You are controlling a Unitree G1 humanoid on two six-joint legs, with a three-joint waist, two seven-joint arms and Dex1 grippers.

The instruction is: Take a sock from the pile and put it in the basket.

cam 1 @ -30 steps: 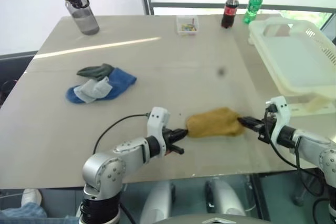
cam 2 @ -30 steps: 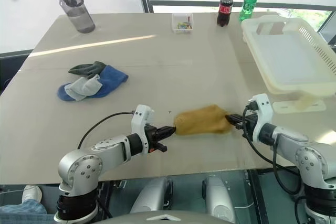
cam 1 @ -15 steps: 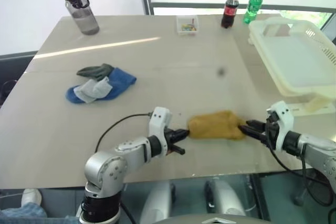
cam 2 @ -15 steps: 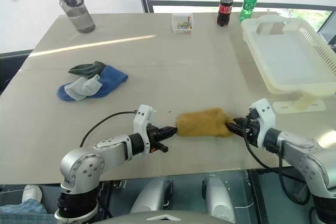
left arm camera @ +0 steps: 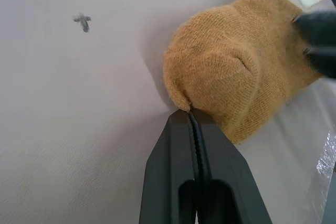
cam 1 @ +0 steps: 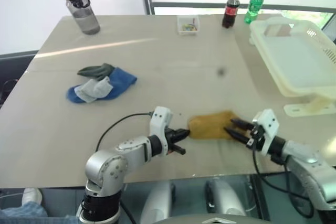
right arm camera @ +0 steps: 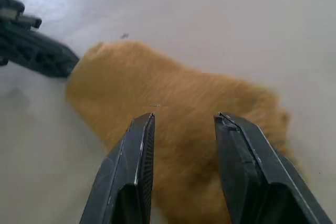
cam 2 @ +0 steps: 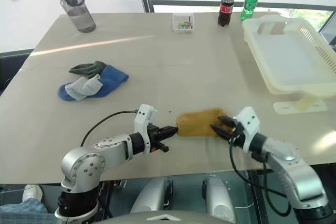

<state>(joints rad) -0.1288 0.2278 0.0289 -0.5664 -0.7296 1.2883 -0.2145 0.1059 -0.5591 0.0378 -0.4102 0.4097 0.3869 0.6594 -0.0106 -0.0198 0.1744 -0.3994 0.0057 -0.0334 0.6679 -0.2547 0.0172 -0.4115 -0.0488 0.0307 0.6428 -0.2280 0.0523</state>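
Table layout, seen from the robot's head

A lone sock point(cam 1: 211, 126) lies near the table's point(cam 1: 173, 72) 6 o'clock edge, between the left gripper point(cam 1: 182, 136) at its 9 o'clock end and the right gripper point(cam 1: 231, 127) at its 3 o'clock end. The pile point(cam 1: 100, 84) lies well apart at the sock's 10 o'clock. The basket point(cam 1: 299, 61) sits at the table's 3 o'clock edge. Along the 12 o'clock edge stand a small box point(cam 1: 187, 24), then two bottles point(cam 1: 230, 8) just beside each other to its 3 o'clock; a flask point(cam 1: 80, 8) stands at the table's 11 o'clock corner.
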